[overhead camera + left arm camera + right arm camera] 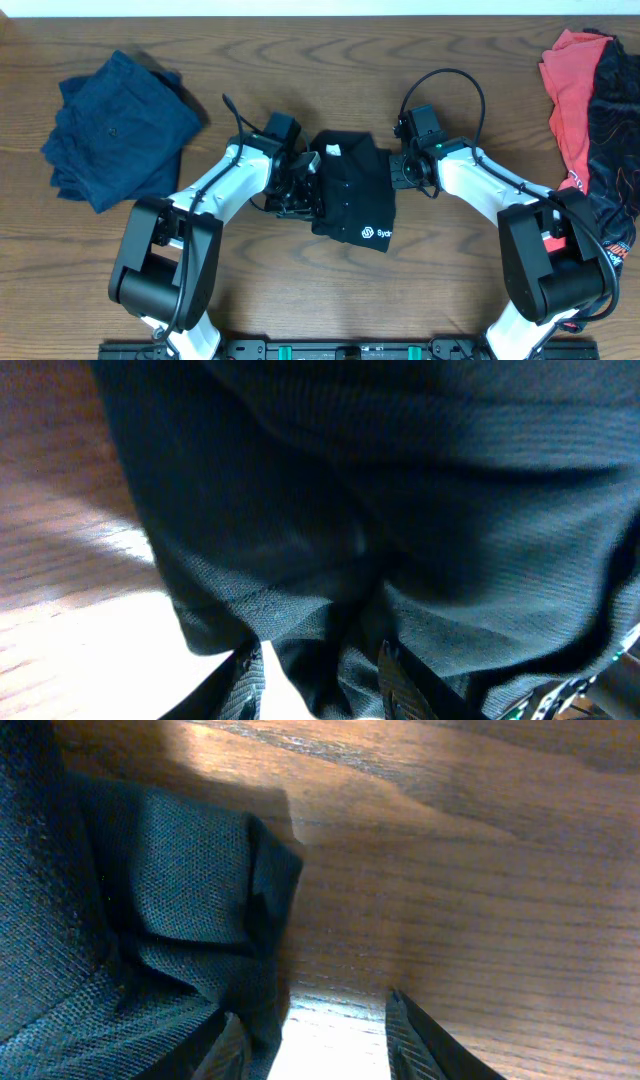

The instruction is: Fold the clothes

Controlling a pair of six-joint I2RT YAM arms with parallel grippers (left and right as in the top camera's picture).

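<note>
A black shirt (352,190) with a small white logo lies folded into a compact bundle at the table's middle. My left gripper (303,186) is at its left edge. In the left wrist view the dark fabric (400,510) fills most of the frame and a fold of it hangs between the fingers of my left gripper (320,685), with a bright gap beside the left finger; the jaws are open. My right gripper (398,170) is at the shirt's right edge. In the right wrist view it (325,1045) is open, a folded corner of the shirt (190,870) lies against its left finger, and bare table shows between the fingers.
A folded navy garment (120,130) lies at the back left of the wooden table (300,60). A red garment (568,90) and a black one with red print (612,140) are heaped at the right edge.
</note>
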